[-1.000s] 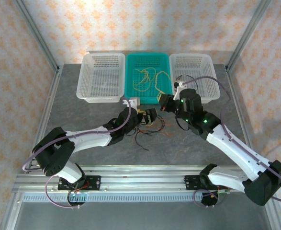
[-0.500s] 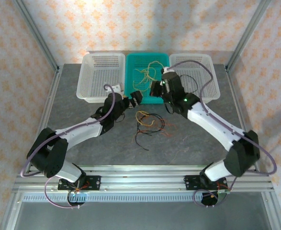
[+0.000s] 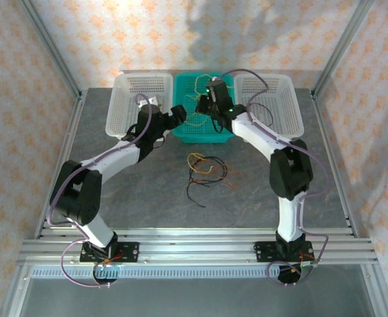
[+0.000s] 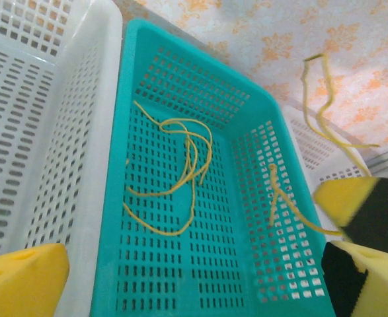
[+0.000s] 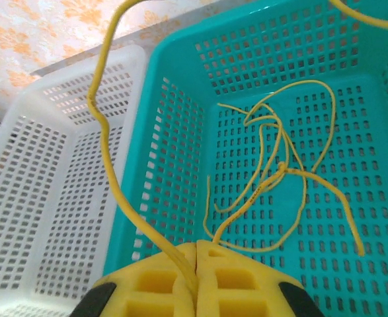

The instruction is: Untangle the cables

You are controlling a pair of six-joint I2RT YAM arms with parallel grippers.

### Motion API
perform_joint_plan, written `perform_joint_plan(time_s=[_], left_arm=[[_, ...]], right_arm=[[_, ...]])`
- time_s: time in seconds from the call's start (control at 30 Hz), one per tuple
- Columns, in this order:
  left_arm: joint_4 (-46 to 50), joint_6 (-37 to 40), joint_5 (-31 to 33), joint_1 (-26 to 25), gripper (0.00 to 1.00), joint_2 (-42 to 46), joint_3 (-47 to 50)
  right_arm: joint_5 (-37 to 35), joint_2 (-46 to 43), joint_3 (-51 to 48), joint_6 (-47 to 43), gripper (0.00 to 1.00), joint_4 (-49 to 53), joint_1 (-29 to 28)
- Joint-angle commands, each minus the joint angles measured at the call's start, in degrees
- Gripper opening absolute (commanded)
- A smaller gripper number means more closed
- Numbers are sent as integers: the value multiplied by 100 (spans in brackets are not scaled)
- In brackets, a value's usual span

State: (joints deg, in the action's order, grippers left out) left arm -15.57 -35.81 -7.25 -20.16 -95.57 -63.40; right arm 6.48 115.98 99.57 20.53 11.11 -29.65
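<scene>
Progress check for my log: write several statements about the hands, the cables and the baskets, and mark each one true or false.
1. The right hand is shut on a yellow cable. True.
2. The left hand is shut as well. False: its jaws stand open, holding nothing.
3. Loose yellow cables lie in the teal basket. True.
4. All cables are off the table. False: a tangle of yellow, black and reddish cables lies on it in front of the teal basket.
</scene>
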Motion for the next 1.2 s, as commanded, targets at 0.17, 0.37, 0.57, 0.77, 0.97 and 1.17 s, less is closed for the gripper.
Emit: perform_joint_plan(time_s=[0.17, 0.37, 0.57, 0.77, 0.97, 1.17], left_arm=[[423, 435, -224, 83, 99, -586, -860], [432, 420, -233, 82, 99, -725, -947], [397, 419, -207, 83, 99, -617, -735], [406, 460, -242, 67, 99, -300, -442], [447, 546, -215, -73, 99, 244, 34], [681, 805, 147, -414, 99, 798, 427]], right_arm=[[76, 1262, 1181, 129, 0, 438, 143], [121, 1754, 1733, 196, 0, 669, 170], [169, 1878, 2003, 188, 8, 844, 170], [176, 1690, 2009, 149, 20, 950, 166], [242, 1129, 1857, 5, 28, 1018, 170], [363, -19, 484, -157, 28, 546, 131]])
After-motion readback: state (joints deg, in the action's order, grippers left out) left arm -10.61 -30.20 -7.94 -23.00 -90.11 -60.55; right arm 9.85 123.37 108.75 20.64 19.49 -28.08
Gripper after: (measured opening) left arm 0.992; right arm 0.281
